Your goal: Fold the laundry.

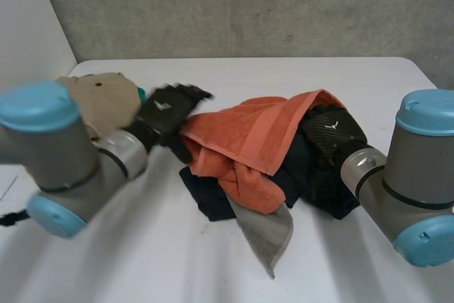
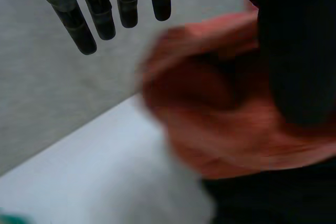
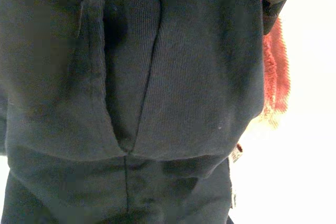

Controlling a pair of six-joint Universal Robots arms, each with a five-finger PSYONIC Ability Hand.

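The left hand (image 1: pixel 167 110) holds its fingers (image 2: pixel 102 17) straight and empty, just beside the orange towel (image 1: pixel 248 133). The right hand (image 1: pixel 333 129) lies under that towel, against the black garment (image 1: pixel 323 186); I cannot tell its grip.

Head cam: high, between and behind both arms, facing down on the counter (image 1: pixel 142 260). It takes in the whole pile (image 1: pixel 269 168) between left hand (image 1: pixel 167 110) and right hand (image 1: pixel 332 131).

Left wrist cam: looks along its hand's straight fingers (image 2: pixel 100 17). Orange towel (image 2: pixel 220 119) is close, just past the fingertips, with counter and wall (image 2: pixel 42 103) behind.

Right wrist cam: jammed up against the dark garment (image 3: pixel 157 77) under the palm, towel fringe beside it.

Overlap: the towel is in all three views. The dark cloth next to it in the left wrist view is probably the same garment.
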